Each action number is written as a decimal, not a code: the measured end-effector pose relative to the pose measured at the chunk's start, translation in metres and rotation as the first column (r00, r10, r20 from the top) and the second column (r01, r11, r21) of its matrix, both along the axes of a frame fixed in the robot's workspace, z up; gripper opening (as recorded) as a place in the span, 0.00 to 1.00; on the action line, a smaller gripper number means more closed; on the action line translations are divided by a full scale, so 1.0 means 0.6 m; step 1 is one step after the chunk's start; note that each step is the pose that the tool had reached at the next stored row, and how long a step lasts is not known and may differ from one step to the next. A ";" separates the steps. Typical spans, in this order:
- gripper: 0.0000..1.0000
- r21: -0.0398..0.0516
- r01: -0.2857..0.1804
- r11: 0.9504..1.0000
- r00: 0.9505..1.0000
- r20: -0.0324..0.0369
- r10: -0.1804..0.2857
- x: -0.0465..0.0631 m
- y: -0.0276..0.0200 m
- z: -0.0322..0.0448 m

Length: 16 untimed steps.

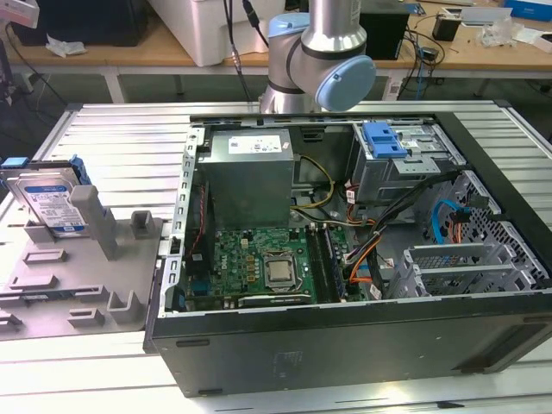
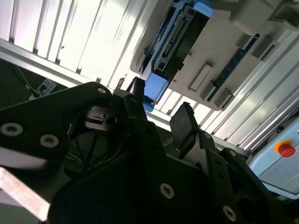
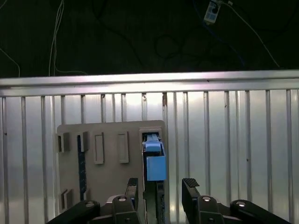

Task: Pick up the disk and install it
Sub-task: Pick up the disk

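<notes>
The black gripper (image 3: 161,185) is hovering open above the silver, blue-railed disk (image 3: 154,164) standing in a grey plastic holder (image 3: 108,140).

My arm (image 1: 323,52) in the exterior view was a silver tube with grey joint housings and round pale-blue caps. My gripper (image 2: 161,100) in the second wrist view was matte black: angular linked plates, small silver screws, flat black fingertip pads (image 2: 183,122).

Cluttered workbench (image 1: 138,53) (perhaps wooden) behind
</notes>
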<state>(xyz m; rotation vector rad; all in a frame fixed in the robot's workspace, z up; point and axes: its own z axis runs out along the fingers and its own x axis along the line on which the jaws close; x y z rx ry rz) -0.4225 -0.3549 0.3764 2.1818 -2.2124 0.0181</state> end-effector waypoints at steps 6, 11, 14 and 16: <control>0.50 0.000 -0.006 1.000 1.000 0.000 0.006 0.000 -0.0002 0.000; 0.50 0.000 -0.006 1.000 1.000 0.000 0.006 -0.002 -0.0023 -0.002; 0.50 0.000 -0.006 1.000 1.000 0.000 0.006 -0.002 -0.0041 -0.003; 0.50 0.000 -0.006 1.000 1.000 0.000 0.006 -0.002 -0.0047 -0.005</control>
